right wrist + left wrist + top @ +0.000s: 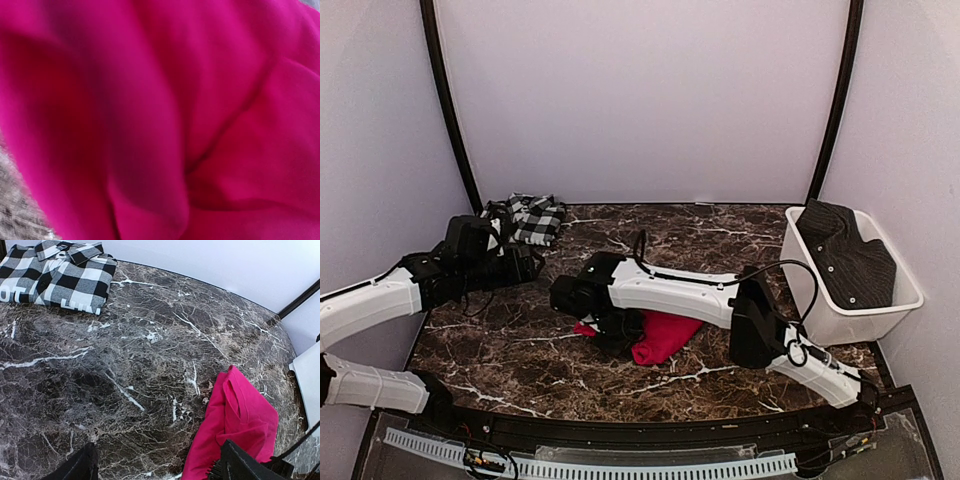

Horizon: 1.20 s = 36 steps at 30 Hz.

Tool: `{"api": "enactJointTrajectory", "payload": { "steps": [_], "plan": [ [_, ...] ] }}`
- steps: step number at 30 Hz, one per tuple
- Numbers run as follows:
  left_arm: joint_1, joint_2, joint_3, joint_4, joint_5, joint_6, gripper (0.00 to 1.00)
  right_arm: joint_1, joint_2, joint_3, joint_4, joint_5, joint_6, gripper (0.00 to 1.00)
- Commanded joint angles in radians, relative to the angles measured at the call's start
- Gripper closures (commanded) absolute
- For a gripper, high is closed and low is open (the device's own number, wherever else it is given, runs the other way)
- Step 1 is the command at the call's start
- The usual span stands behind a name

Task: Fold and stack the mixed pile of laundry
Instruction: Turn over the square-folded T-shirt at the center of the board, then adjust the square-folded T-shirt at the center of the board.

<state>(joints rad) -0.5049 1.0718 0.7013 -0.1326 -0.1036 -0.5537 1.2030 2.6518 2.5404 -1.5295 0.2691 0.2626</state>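
The checked garment [535, 218] lies folded at the back left of the table. The red garment [670, 335] lies bunched near the table's middle, and in the left wrist view it [242, 417] sits at the lower right. My right gripper [613, 333] is pressed down on the red garment's left end. Red cloth [165, 115] fills the right wrist view and hides the fingers. My left gripper [160, 470] is open and holds nothing. It hovers over bare table between the two garments [523, 265].
A white plastic bin [840, 315] stands at the right edge with a dark striped garment [848, 258] draped in it. The marble tabletop [700, 235] ends at white walls behind and on both sides. The right arm's cable [760, 270] arcs above the table.
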Motion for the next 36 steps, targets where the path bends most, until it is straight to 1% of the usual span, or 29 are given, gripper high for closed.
{"api": "enactJointTrajectory", "payload": {
  "steps": [1, 4, 5, 7, 9, 11, 12, 13, 14, 17, 19, 21, 23, 27, 29, 31, 33, 36],
  "plan": [
    [0.044, -0.026, -0.026, -0.037, 0.032, -0.086, 0.17, -0.005, -0.092, -0.037, 0.112, -0.123, 0.015, 0.66],
    [0.057, -0.030, -0.037, -0.031, 0.053, -0.119, 0.17, -0.003, -0.231, -0.151, 0.279, -0.215, -0.028, 0.50],
    [0.059, -0.028, -0.039, -0.031, 0.057, -0.123, 0.17, -0.003, -0.273, -0.189, 0.337, -0.249, -0.048, 0.47],
    [0.060, -0.024, -0.044, -0.022, 0.075, -0.129, 0.17, -0.007, -0.363, -0.274, 0.441, -0.326, -0.092, 0.43],
    [0.060, -0.019, -0.050, -0.005, 0.112, -0.129, 0.17, -0.029, -0.456, -0.373, 0.538, -0.400, -0.125, 0.36],
    [0.059, -0.005, -0.056, 0.026, 0.185, -0.113, 0.22, -0.094, -0.573, -0.498, 0.656, -0.508, -0.127, 0.33],
    [0.055, 0.008, -0.060, 0.052, 0.208, -0.109, 0.26, -0.132, -0.623, -0.566, 0.716, -0.560, -0.120, 0.33],
    [0.051, 0.017, -0.061, 0.065, 0.252, -0.099, 0.28, -0.178, -0.666, -0.634, 0.781, -0.617, -0.109, 0.32],
    [0.034, 0.038, -0.057, 0.084, 0.265, -0.094, 0.31, -0.223, -0.705, -0.695, 0.827, -0.653, -0.097, 0.32],
    [-0.037, 0.097, -0.014, 0.082, 0.261, -0.042, 0.33, -0.342, -0.767, -0.830, 0.911, -0.704, -0.072, 0.35],
    [-0.121, 0.157, 0.040, 0.058, 0.233, -0.021, 0.33, -0.406, -0.776, -0.878, 0.937, -0.712, -0.070, 0.37],
    [-0.169, 0.228, 0.102, 0.046, 0.216, -0.026, 0.35, -0.450, -0.767, -0.912, 0.949, -0.703, -0.083, 0.39],
    [-0.216, 0.311, 0.129, 0.044, 0.206, -0.037, 0.36, -0.482, -0.736, -0.944, 0.970, -0.702, -0.098, 0.43],
    [-0.308, 0.432, 0.158, 0.084, 0.229, -0.065, 0.40, -0.490, -0.641, -0.975, 0.974, -0.731, -0.108, 0.48],
    [-0.331, 0.497, 0.166, 0.096, 0.256, -0.090, 0.42, -0.490, -0.614, -1.014, 0.986, -0.737, -0.096, 0.50],
    [-0.334, 0.542, 0.158, 0.091, 0.248, -0.124, 0.45, -0.490, -0.614, -1.072, 1.002, -0.734, -0.085, 0.50],
    [-0.323, 0.561, 0.140, 0.077, 0.207, -0.149, 0.49, -0.490, -0.633, -1.146, 1.021, -0.733, -0.072, 0.51],
    [-0.263, 0.568, 0.104, 0.071, 0.196, -0.165, 0.52, -0.483, -0.674, -1.265, 1.061, -0.751, -0.037, 0.53]
  ]
}}
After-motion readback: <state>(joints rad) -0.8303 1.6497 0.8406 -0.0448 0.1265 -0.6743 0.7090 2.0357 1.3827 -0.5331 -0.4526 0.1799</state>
